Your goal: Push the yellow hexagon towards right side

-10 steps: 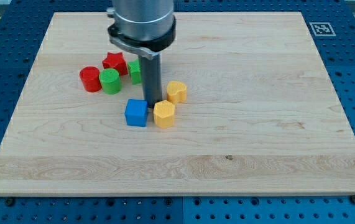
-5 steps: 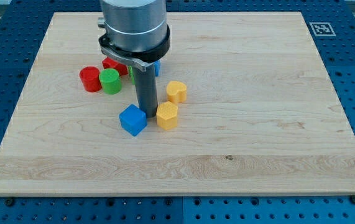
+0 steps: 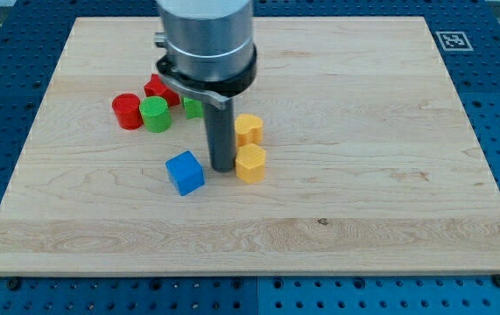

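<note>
Against the yellow hexagon's left face, our bare, jawless end effector tip holds nothing mid-push; next we slide rightward.

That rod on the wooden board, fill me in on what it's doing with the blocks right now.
My tip is down on the board, pressed against the left side of the yellow hexagon, the block I'm meant to push toward the view's right. A second yellow block sits just above it. The blue cube lies apart to the left of my tip. Farther up and left, a red cylinder, a green cylinder, a red star and another green block are clustered together.
</note>
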